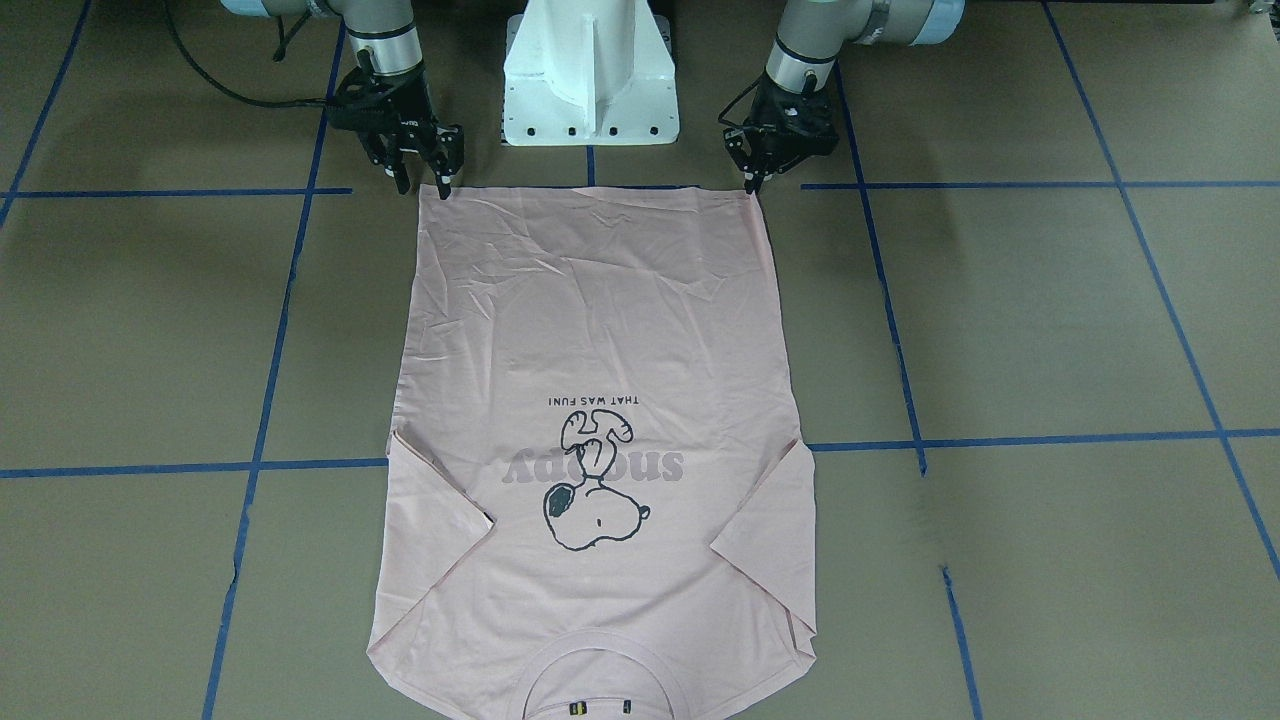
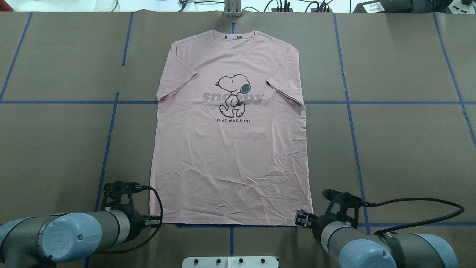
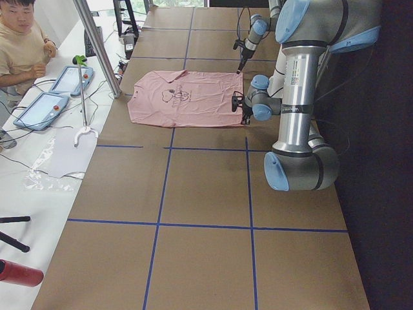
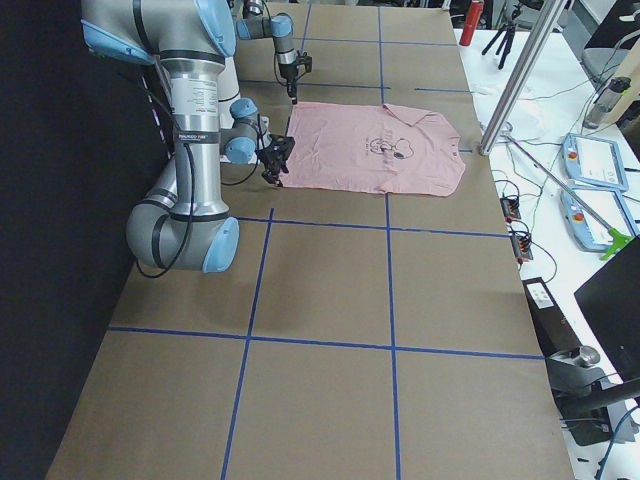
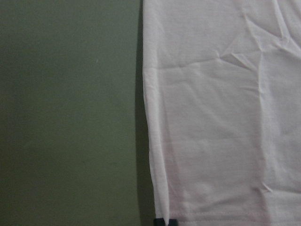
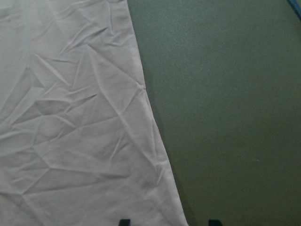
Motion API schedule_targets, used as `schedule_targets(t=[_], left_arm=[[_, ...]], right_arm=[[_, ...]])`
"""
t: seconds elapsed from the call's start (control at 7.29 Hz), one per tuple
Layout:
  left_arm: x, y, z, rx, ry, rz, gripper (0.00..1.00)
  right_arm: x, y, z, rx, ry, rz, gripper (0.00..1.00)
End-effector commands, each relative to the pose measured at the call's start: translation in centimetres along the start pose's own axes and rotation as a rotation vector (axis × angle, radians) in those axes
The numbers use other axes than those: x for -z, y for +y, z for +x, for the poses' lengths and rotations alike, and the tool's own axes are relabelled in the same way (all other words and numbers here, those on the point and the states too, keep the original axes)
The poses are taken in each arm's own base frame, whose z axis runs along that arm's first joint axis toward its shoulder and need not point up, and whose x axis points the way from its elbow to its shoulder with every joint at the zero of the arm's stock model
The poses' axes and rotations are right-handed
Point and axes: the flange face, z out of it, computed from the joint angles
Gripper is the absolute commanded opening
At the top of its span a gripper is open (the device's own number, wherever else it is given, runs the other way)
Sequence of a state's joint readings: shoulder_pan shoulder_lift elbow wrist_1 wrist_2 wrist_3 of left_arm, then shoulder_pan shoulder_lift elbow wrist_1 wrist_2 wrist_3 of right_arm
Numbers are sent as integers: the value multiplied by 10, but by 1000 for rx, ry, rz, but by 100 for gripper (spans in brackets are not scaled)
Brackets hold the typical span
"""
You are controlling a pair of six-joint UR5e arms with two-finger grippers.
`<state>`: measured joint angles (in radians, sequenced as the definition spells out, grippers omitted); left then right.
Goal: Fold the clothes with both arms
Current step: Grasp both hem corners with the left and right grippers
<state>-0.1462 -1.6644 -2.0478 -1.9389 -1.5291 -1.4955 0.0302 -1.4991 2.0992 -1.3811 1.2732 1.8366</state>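
The pale pink T-shirt (image 1: 600, 330) lies flat and face up on the brown table, with its collar at the far side from me and its hem toward my base. It also shows in the overhead view (image 2: 230, 156). My left gripper (image 1: 752, 183) is down at the hem's left corner. In the left wrist view its fingertips (image 5: 160, 221) stand close together on the shirt's edge (image 5: 221, 117). My right gripper (image 1: 422, 185) is open at the hem's right corner. In the right wrist view its fingertips (image 6: 123, 222) stand wide apart on either side of the shirt's edge (image 6: 70, 117).
The white pedestal base (image 1: 590, 80) stands just behind the hem. Blue tape lines (image 2: 108, 141) cross the brown table. In the left side view an operator (image 3: 19, 45) sits by tablets (image 3: 39, 110) on a white bench beyond the collar end, next to a slanted metal pole (image 3: 97, 45).
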Motion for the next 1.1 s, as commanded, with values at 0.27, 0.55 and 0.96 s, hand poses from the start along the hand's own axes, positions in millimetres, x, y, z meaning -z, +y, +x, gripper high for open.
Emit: schedule_targets(t=[0.27,0.55,0.96], left_arm=[[0,-1,1,1,1,1,0],[-1,0,-1,1,-2,0,0],[0,-1,1,1,1,1,0]], right_arm=[[-9,12,6,-19,18,-2,55],[-8,15,5,-18,16,-4,29],[-7,19,5,-36,16,-9,0]])
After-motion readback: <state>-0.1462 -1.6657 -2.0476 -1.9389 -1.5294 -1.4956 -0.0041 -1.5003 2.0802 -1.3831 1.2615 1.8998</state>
